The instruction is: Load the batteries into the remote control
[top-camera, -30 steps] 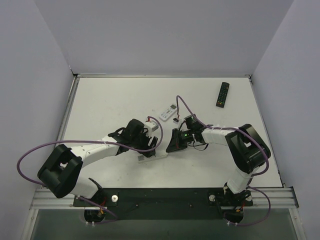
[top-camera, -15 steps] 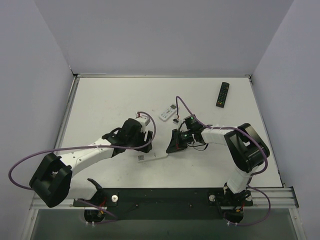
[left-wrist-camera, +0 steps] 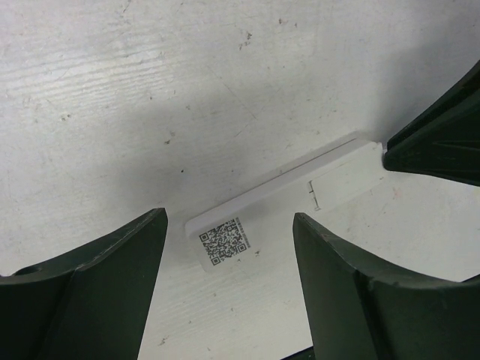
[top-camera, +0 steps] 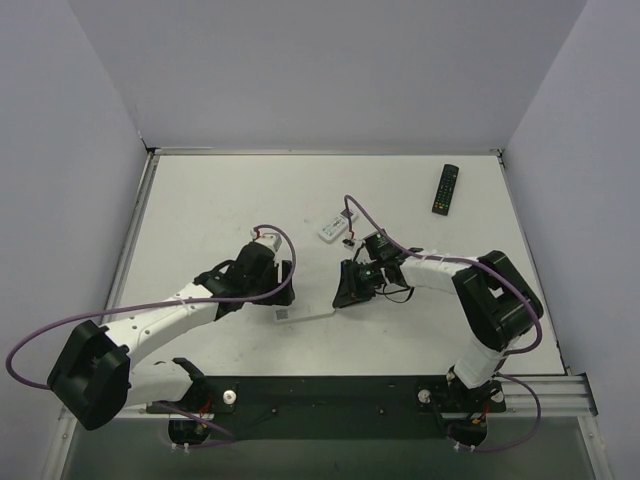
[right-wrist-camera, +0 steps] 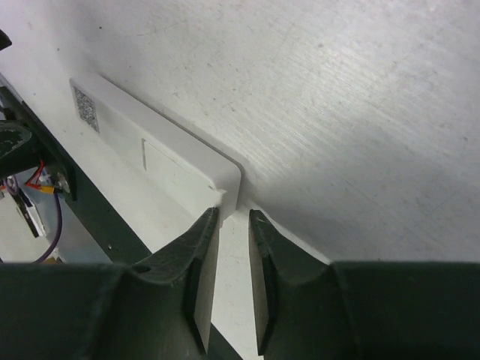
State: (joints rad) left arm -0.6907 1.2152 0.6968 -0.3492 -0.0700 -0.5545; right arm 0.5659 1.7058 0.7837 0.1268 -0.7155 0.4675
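the left arm is pulling back toward its own side of the table [top-camera: 200,200]. the left gripper [left-wrist-camera: 229,217] is now hanging low over the left end of the remote control [top-camera: 305,313], rather than further along it as it was a second ago. its fingers are standing as wide apart as before, one on each side of the end that carries the square printed code, and they are touching nothing. the right gripper [right-wrist-camera: 232,214], which was pressed together a moment back, is just starting to part. in its wrist view a narrow slit is showing between the fingers, with bare table in it and nothing clamped, and the tips are sitting right at the corner of the remote's other end. the remote itself is lying flat on the table between the two arms, back face up, in much the same spot as before, and the outline of its battery cover is looking flush and closed. the batteries are not showing in any view, so i cannot tell whether they are sitting inside. both arms seem to be letting go of the remote, so either the loading is done or the cover is still waiting to be opened, and the pictures are not settling which.
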